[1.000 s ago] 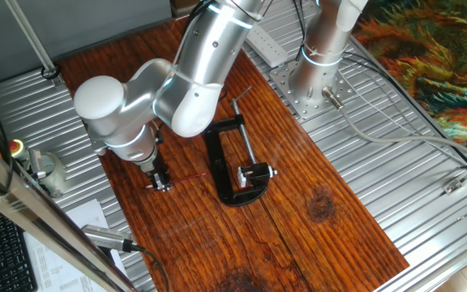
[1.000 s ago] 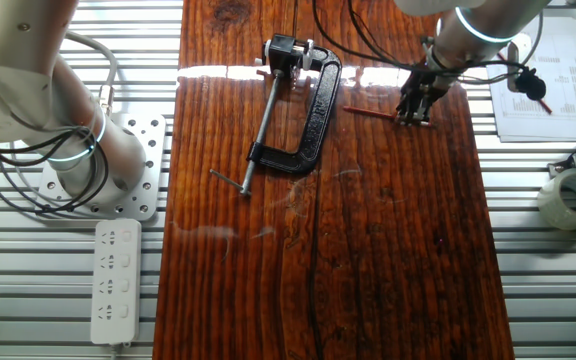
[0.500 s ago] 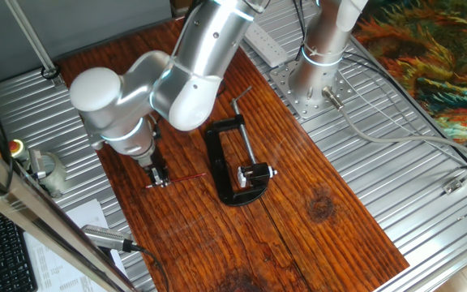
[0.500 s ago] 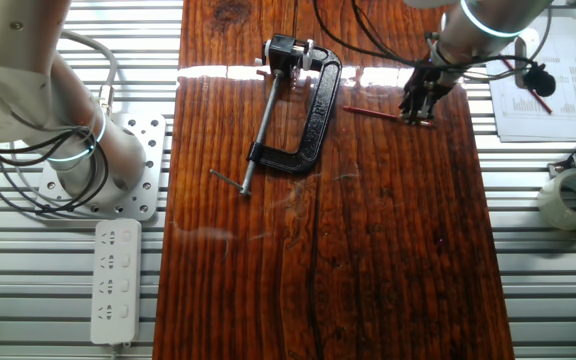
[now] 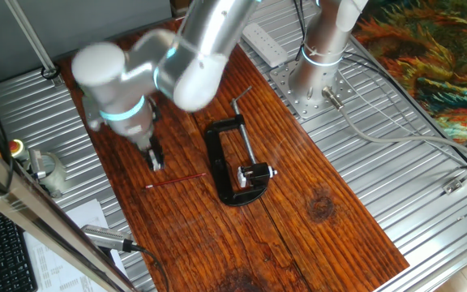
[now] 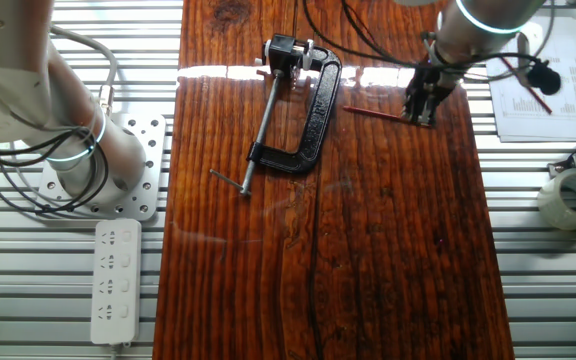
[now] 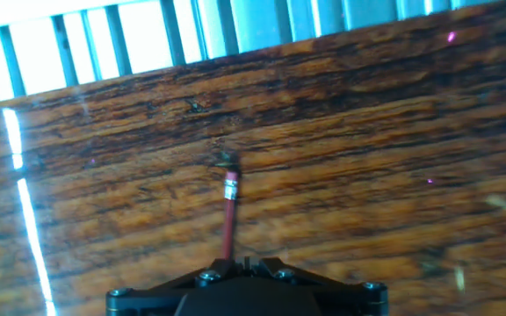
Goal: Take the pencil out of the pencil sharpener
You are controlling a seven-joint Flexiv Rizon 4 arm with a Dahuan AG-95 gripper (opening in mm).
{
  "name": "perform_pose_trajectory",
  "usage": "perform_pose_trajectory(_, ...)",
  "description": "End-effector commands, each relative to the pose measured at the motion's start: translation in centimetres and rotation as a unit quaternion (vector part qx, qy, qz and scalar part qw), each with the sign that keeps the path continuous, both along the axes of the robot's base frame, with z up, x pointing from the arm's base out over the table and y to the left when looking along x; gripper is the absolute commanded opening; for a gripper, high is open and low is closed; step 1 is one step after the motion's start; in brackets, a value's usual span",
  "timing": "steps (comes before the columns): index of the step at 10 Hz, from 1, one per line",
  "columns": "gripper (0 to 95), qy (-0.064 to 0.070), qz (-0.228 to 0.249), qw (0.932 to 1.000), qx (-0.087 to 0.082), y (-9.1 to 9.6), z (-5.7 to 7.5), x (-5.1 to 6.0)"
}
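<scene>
The thin red pencil (image 5: 177, 180) lies flat on the wooden table (image 5: 298, 227), left of the black C-clamp (image 5: 220, 158) and clear of it. The small black pencil sharpener (image 5: 254, 173) with its silvery end sits in the clamp's jaw, apart from the pencil. My gripper (image 5: 154, 159) hangs blurred above the pencil's left half, closed and holding nothing. From the other side the pencil (image 6: 368, 112) lies just left of the gripper (image 6: 423, 104), and the sharpener (image 6: 288, 50) is at the clamp's top. In the hand view the pencil (image 7: 228, 215) runs from under the black gripper body (image 7: 244, 294).
The clamp's screw rod (image 6: 260, 118) ends in a cross handle (image 6: 230, 181). A white power strip (image 6: 115, 280) and the arm's base (image 6: 98, 165) stand on the metal slats at the left. A tape roll (image 6: 573, 197) and papers (image 6: 543, 95) lie to the right.
The gripper has closed and lifted up and away towards the back left. The pencil stays flat on the table where it was.
</scene>
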State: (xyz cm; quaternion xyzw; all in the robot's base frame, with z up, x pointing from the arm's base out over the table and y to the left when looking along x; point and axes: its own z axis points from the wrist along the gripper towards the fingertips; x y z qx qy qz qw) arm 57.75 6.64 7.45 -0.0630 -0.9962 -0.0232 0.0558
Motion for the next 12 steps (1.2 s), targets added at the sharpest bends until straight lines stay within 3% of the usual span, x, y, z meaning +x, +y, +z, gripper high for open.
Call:
perform_pose_trajectory(1, 0.0, 0.001, 0.017, 0.9998, 0.001, -2.3, 2.1, -0.8)
perform_pose_trajectory(4, 0.0, 0.000, 0.034, 0.9994, 0.003, -5.5, 3.9, -2.6)
perform_pose_trajectory(6, 0.0, -0.002, 0.049, 0.9988, 0.004, -7.1, 4.2, -3.6)
perform_pose_trajectory(8, 0.0, -0.004, 0.055, 0.9985, 0.009, -7.5, 4.1, -3.8)
perform_pose_trajectory(9, 0.0, 0.005, 0.029, 0.9995, 0.007, -7.5, 4.1, -3.8)
perform_pose_trajectory(12, 0.0, -0.001, -0.048, 0.9988, -0.013, -7.5, 4.1, -3.8)
